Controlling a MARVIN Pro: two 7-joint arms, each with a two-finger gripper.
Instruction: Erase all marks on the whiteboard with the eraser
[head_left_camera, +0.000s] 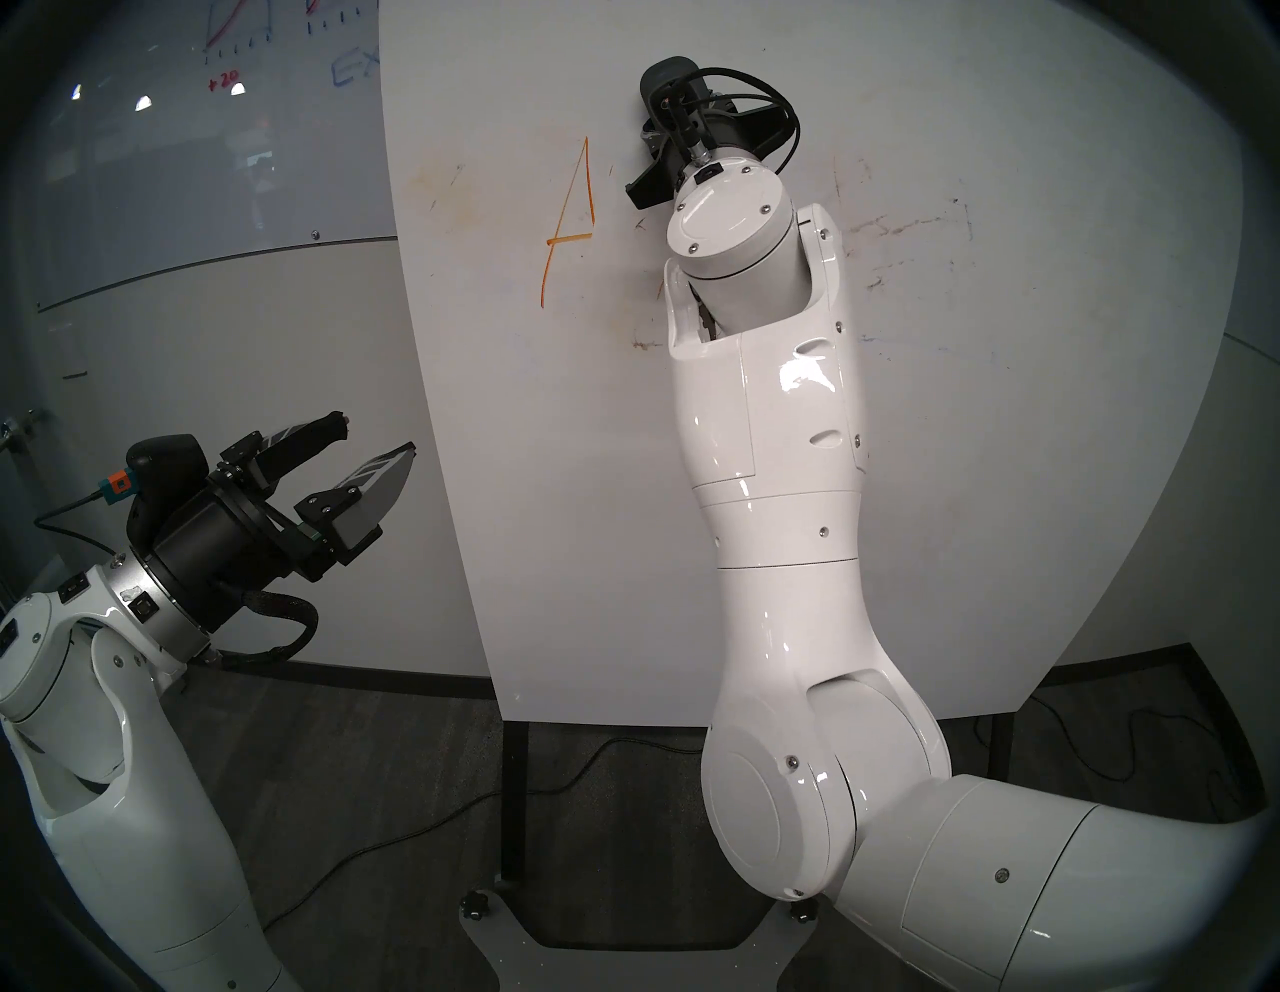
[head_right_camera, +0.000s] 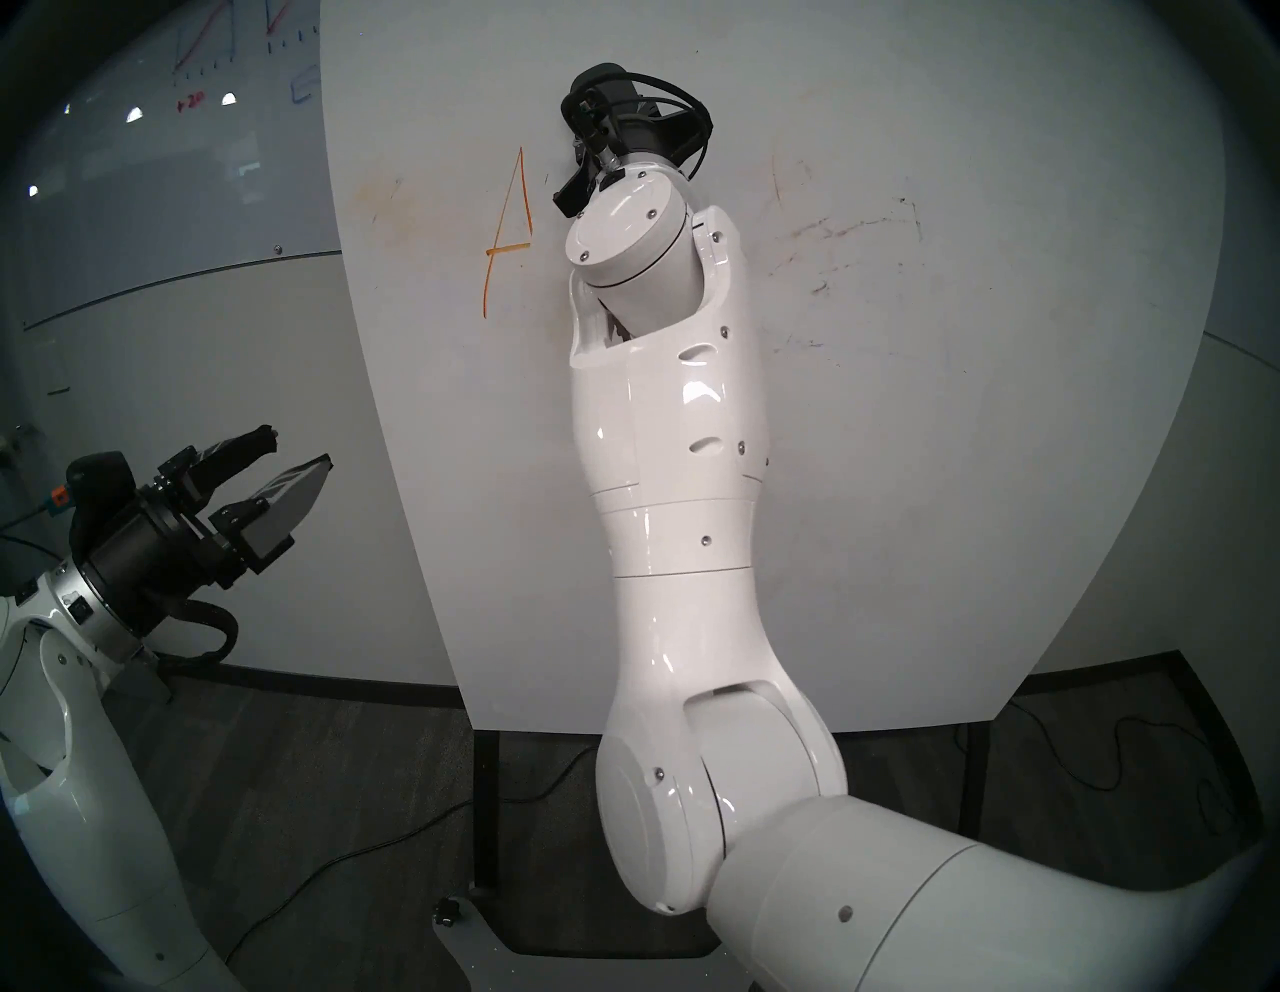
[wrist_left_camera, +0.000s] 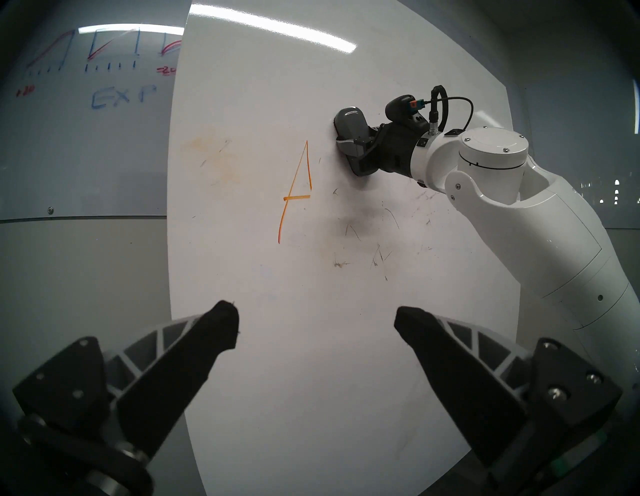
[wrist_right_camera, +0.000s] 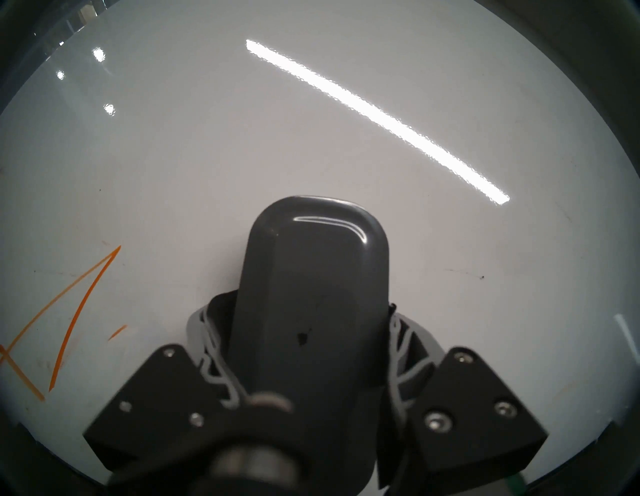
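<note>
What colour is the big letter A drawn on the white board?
Orange. The thin-stroked letter A shows best in the left wrist view, on the whiteboard.

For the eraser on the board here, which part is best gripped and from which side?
Grip the eraser across its narrow width, on the two long flat sides near one end, coming from behind its back, roughly square to the whiteboard. That leaves its pad face free. The right end effector holds it this way, with the rounded far end sticking out.
</note>
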